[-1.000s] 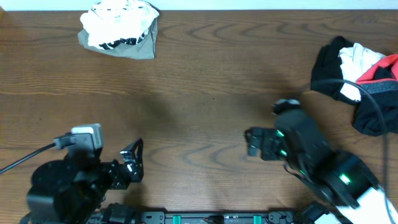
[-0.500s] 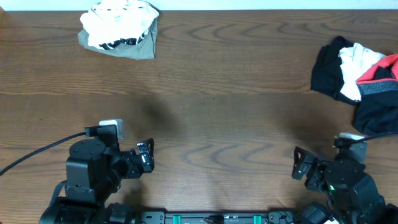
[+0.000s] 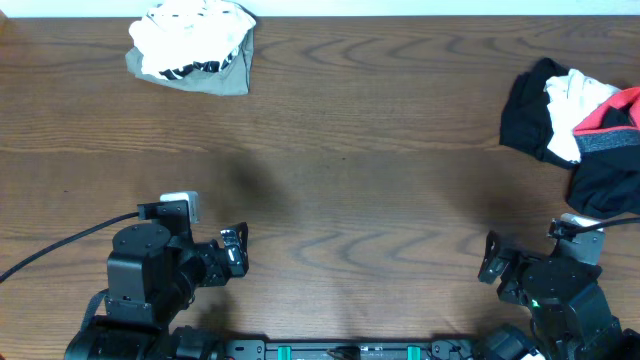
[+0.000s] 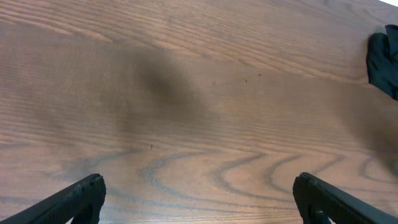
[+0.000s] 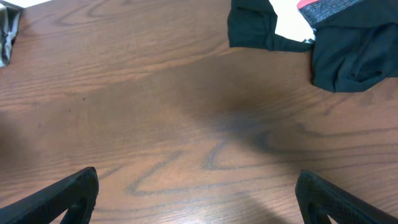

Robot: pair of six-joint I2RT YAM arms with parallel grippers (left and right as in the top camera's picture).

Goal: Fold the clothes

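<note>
A bundled heap of clothes (image 3: 192,50), white with black-white striped trim on khaki, lies at the far left of the table. A loose pile of black, white and red clothes (image 3: 575,135) sits at the right edge. Its black cloth (image 5: 348,56) shows at the top right of the right wrist view, and a corner of it (image 4: 384,59) in the left wrist view. My left gripper (image 3: 235,250) (image 4: 199,202) hangs open over bare wood near the front left. My right gripper (image 3: 492,262) (image 5: 199,199) is open too, at the front right, below the pile and apart from it.
The wooden table (image 3: 340,150) runs across the whole view, its far edge along the top. A black cable (image 3: 50,250) trails from the left arm toward the left edge. A khaki corner of the bundle (image 5: 7,34) shows at the upper left of the right wrist view.
My right arm has drawn back from mid-table to the front right corner. The left arm shifted slightly right, then held still. Both grippers stayed open and the clothes did not move.
</note>
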